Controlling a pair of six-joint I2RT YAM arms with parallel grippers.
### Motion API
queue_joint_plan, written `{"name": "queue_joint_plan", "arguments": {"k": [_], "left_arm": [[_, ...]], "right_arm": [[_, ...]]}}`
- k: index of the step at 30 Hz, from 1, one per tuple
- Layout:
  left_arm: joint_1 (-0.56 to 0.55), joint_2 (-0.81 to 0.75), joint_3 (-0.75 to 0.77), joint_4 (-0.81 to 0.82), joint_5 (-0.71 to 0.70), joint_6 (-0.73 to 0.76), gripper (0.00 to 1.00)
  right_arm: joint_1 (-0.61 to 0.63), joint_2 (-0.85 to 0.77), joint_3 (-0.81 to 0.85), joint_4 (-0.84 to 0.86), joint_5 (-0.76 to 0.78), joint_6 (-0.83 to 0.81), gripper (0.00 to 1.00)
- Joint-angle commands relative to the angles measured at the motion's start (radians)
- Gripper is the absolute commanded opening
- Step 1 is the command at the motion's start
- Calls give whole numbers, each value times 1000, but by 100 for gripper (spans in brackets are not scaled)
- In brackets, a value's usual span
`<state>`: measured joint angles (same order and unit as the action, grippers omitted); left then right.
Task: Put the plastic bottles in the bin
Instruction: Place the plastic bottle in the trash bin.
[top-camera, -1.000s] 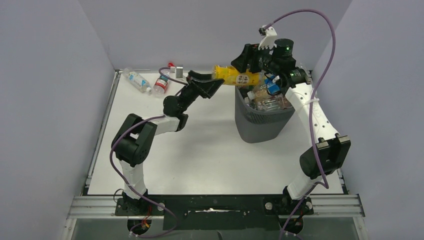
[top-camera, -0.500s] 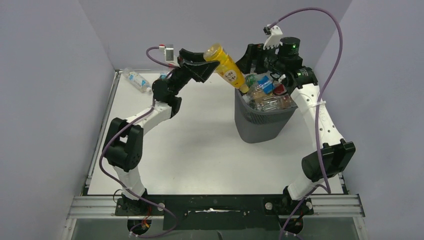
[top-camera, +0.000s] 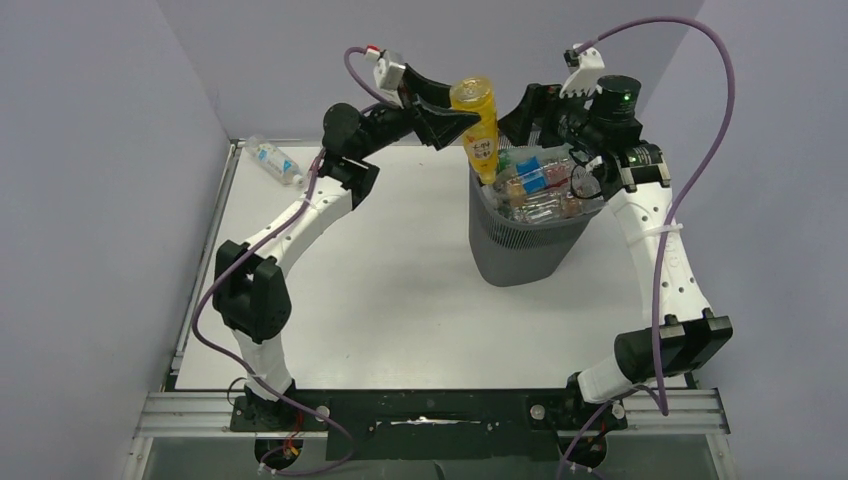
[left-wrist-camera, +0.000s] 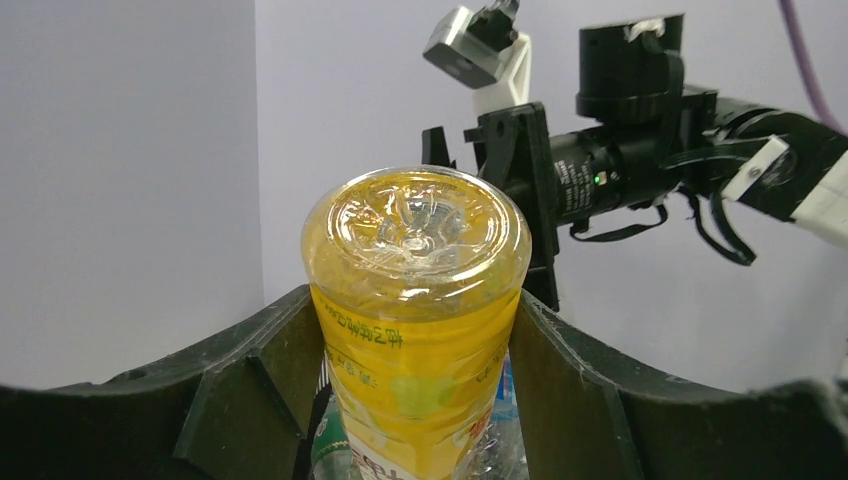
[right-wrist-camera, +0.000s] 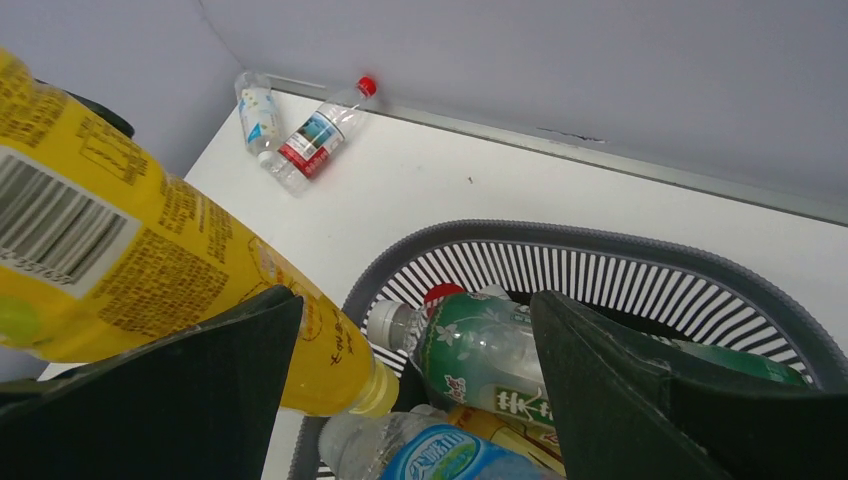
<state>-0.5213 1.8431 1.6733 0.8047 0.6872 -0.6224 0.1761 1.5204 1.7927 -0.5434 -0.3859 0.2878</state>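
Note:
A yellow bottle (top-camera: 480, 125) stands nearly upright, cap down, over the left rim of the dark grey mesh bin (top-camera: 525, 245). My left gripper (top-camera: 462, 118) is shut on its body. In the left wrist view the bottle's base (left-wrist-camera: 418, 225) faces the camera and both fingers (left-wrist-camera: 250, 370) press its sides. My right gripper (top-camera: 520, 118) hangs open over the bin with nothing between its fingers (right-wrist-camera: 620, 380). Below it, the yellow bottle's cap (right-wrist-camera: 375, 392) reaches just inside the rim. Several plastic bottles (top-camera: 540, 190) fill the bin, among them a green-labelled one (right-wrist-camera: 480, 355).
Two clear bottles lie at the table's far left corner: a blue-labelled one (right-wrist-camera: 258, 105) (top-camera: 272, 160) and a red-labelled one (right-wrist-camera: 315, 135) with a red cap. Grey walls close in the back and both sides. The left arm (top-camera: 300, 215) stretches across the table's left half.
The left arm has risen and swung right, tipping the yellow bottle from lying level to cap down over the bin. The right gripper's jaws have widened and it has drawn back to the right.

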Motion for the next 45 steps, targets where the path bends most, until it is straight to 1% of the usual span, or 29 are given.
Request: {"name": "queue_joint_plan", "arguments": {"k": [1,9,14,16,20,25,29,40,42,45], "left_arm": [[-29,30,137,-247,35,185,47],[-40,96,293,-465,74,325,48],[-60,154,435,-660,105,435,48],[-64,167,459,-703,113,454,48],[-70,169,446,-719,124,466,48],[-75,162,407,-708,128,469,48],[-84,167,403,-736,125,486,48],[-86,120,220,-666,108,473,46],[-86,111,195,-648,106,469,47],[-83,91,177,-643,94,469,51]], "right_arm": [[-24,-60,-11,7,-12,8,89],[-53,-89,8,-5,-34,11,89],[-53,-91,46,-11,-54,5,86],[-52,-101,46,-3,-56,7,85],[-53,-111,48,7,-60,8,84],[-53,-147,36,19,-8,10,84],[-53,-160,47,31,-6,22,84],[-53,-123,67,29,-24,40,84],[-53,-120,65,31,-26,42,84],[-54,-122,59,29,-25,38,84]]}}
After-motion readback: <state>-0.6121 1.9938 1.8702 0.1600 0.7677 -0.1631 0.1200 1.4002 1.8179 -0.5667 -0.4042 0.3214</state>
